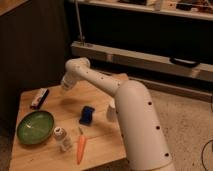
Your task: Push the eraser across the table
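Note:
The eraser [39, 98], a small black block with a white strip and a reddish end, lies near the back left corner of the light wooden table [102, 150]. My gripper [64, 86] hangs at the end of the white arm, above the table's back edge. It is to the right of the eraser and apart from it, shut with nothing in it. The arm's thick white link crosses the right side of the table.
A green bowl [35, 127] sits at the front left. A small bottle [62, 138] and a carrot [80, 148] lie near the front edge. A rounded blue block [87, 115] is mid-table. A white cup [111, 110] stands half hidden behind the arm. Dark shelving stands behind.

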Available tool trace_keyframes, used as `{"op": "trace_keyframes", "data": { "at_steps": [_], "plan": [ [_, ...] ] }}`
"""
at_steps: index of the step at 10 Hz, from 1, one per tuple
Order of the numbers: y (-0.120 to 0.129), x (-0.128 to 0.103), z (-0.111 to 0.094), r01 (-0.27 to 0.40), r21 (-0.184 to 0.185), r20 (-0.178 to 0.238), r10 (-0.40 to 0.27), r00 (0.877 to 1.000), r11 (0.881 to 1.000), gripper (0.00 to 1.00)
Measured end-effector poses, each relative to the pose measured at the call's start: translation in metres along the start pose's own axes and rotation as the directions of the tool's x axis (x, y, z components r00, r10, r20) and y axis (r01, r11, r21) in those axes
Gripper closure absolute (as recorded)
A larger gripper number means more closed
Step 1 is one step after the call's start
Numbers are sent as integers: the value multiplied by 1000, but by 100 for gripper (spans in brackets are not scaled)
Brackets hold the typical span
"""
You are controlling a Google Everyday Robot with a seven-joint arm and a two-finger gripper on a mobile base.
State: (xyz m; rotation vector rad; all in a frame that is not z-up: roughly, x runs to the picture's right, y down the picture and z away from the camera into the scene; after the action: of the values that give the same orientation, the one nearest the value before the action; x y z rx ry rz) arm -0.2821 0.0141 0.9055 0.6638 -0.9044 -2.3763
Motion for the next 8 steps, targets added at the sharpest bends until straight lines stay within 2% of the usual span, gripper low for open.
{"op": "trace_keyframes", "data": {
  "at_steps": [2,3,6,8],
  "plan": [
    [-3,20,14,10,14,-95,-9,995,1000,98],
    [-5,33,23,20,23,-119,-17,993,1000,98],
    [-11,52,40,45,46,-138,-38,990,998,98],
    [-19,61,53,62,65,-133,-53,990,996,98]
  ]
}}
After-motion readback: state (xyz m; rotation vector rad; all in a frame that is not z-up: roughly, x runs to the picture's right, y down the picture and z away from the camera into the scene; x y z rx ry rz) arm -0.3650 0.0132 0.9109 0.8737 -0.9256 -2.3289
